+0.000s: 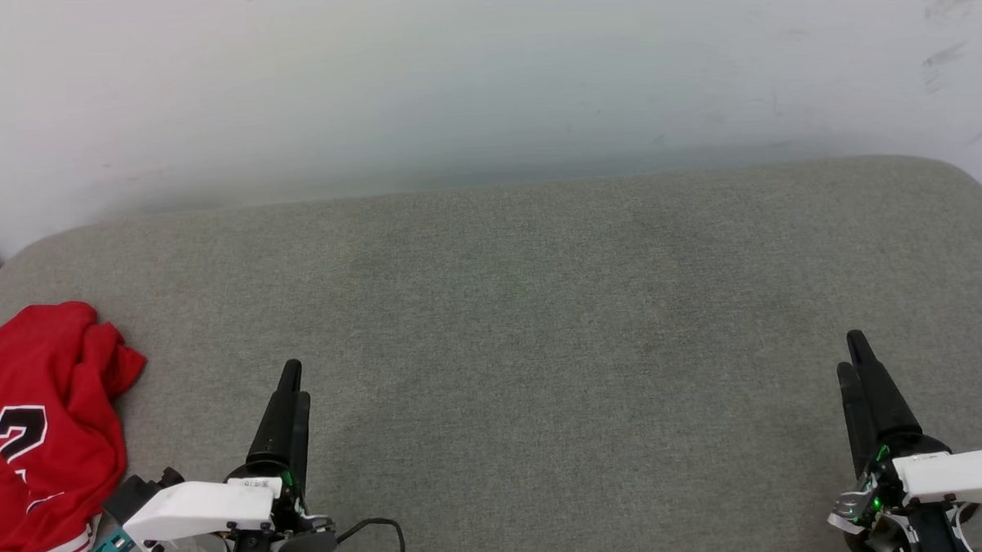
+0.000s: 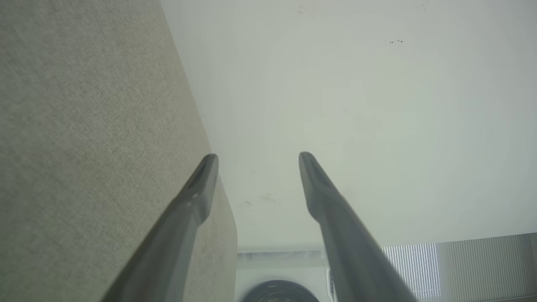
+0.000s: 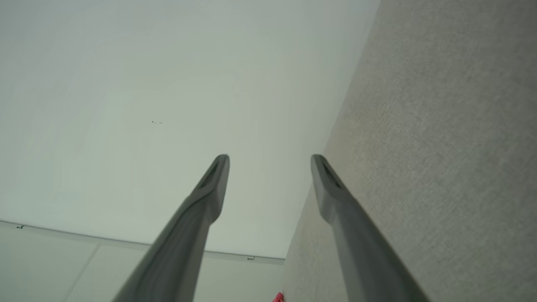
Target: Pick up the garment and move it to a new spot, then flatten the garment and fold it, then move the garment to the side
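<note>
**Head view.** The worktop [image 1: 540, 291] is a wide pad with rounded corners, covered in grey woven cloth with a fine, even weave. It stands against a smooth white wall [image 1: 484, 72] that carries a few dark scuffs at the upper right. The garment [image 1: 47, 422] lies crumpled at the worktop's near left corner. It is soft red cloth in loose folds, with part of a black, white-edged number facing up and red-and-white striped trim along its lower hem. The left gripper [image 1: 296, 381] hangs just beside the garment without touching it. The right gripper [image 1: 850, 352] is well apart at the far right. Both have long, tapered, matte-black fingers on white housings.

**Left wrist view.** The left gripper [image 2: 258, 157] has its jaws spread wide with nothing between them. The cloth worktop is on the left. A white appliance [image 2: 277, 289] with a dark round door shows below, beside a ribbed grey panel [image 2: 461, 264].

**Right wrist view.** The right gripper [image 3: 270, 157] is likewise spread wide and empty. A fleck of red [image 3: 277, 298] at the bottom edge is too small to make out.
</note>
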`<state>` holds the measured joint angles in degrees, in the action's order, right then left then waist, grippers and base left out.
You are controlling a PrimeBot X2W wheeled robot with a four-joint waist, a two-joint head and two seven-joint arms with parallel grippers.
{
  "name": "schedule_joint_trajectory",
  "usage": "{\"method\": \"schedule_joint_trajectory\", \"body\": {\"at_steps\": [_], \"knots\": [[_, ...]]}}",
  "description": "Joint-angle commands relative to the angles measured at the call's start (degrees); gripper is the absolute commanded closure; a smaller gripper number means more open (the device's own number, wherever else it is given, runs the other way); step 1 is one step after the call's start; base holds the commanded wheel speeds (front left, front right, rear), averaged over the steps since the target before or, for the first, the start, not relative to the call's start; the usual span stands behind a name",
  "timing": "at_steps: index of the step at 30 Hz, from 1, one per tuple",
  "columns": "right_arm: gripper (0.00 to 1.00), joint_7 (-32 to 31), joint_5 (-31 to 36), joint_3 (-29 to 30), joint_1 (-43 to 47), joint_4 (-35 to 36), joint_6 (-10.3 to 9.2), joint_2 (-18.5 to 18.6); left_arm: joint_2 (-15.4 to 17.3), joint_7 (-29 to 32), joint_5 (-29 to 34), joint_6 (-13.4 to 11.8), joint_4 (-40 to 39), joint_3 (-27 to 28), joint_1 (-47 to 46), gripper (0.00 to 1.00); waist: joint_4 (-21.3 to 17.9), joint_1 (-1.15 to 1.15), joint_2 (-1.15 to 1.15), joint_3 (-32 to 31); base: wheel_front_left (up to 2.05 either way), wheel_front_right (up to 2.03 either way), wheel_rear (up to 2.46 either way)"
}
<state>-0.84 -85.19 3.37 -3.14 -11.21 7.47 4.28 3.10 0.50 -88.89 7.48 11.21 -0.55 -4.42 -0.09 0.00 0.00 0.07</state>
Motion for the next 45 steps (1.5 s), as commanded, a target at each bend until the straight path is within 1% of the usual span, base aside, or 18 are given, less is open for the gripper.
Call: {"method": "schedule_joint_trajectory", "body": {"at_steps": [1, 6, 10, 11, 16, 19, 24, 28, 38, 45], "knots": [[0.0, 0.74, 2.43, -0.32, -0.29, 1.32, 0.02, 0.97, 0.46, -0.65, 1.18, 0.0, -1.49, -0.21, -1.57, 0.0, 0.01, 0.0, 0.0, -0.03, 0.0, 0.0, 0.0], [0.0, 1.96, 7.27, -1.0, -0.19, 2.11, 0.02, 0.8, 0.66, -1.81, 6.12, 0.0, -2.34, -0.76, -1.37, 0.0, -0.03, 0.0, 0.0, -0.14, 0.0, 0.0, 0.0], [0.0, 2.81, 11.93, -1.35, -0.07, 2.7, 0.02, 1.3, 0.95, -2.65, 11.59, 0.01, -2.51, -1.43, -1.36, 0.0, -0.03, 0.0, 0.0, -0.23, 0.0, 0.0, 0.0], [0.0, 2.81, 11.93, -1.35, -0.07, 2.7, 0.02, 1.3, 0.95, -2.65, 11.59, 0.01, -2.51, -1.43, -1.36, 0.0, -0.03, 0.0, 0.0, -0.23, 0.0, 0.0, 0.0], [0.0, 3.47, 21.61, -1.47, -0.03, 3.34, 0.02, 2.17, 1.37, -3.7, 19.26, 0.01, -2.45, -2.17, -1.64, 0.0, -0.03, 0.0, 0.0, -0.27, 0.0, 0.0, 0.0], [0.0, 3.31, 27.5, -1.61, 0.05, 4.09, 0.02, 1.95, 1.53, -4.31, 23.62, 0.01, -2.37, -2.44, -1.75, 0.0, -0.07, 0.0, 0.0, -0.28, 0.0, 0.0, 0.0], [0.0, 2.98, 35.6, -1.8, 0.26, 5.39, 0.02, 1.69, 2.07, -5.24, 31.37, 0.01, -2.02, -2.68, -1.87, 0.0, -0.17, 0.0, 0.0, -0.29, 0.0, 0.0, 0.0], [0.0, 2.95, 40.66, -1.72, 0.34, 6.14, 0.02, 1.6, 2.13, -5.97, 37.48, 0.01, -1.91, -2.39, -1.84, 0.0, -0.22, 0.0, 0.0, -0.3, 0.0, 0.0, 0.0], [0.0, 3.13, 50.83, -1.35, 0.78, 7.47, 0.02, 1.39, 1.89, -7.68, 49.84, -0.05, -2.85, -1.68, -1.33, 0.0, -0.28, 0.0, 0.0, -0.35, 0.0, 0.0, 0.0], [0.0, 3.67, 56.24, -1.31, 0.75, 7.17, 0.02, 1.61, 1.93, -8.81, 55.95, -0.04, -3.22, -1.73, -1.03, 0.0, -0.27, 0.0, 0.0, -0.39, 0.0, 0.0, 0.0]]}}
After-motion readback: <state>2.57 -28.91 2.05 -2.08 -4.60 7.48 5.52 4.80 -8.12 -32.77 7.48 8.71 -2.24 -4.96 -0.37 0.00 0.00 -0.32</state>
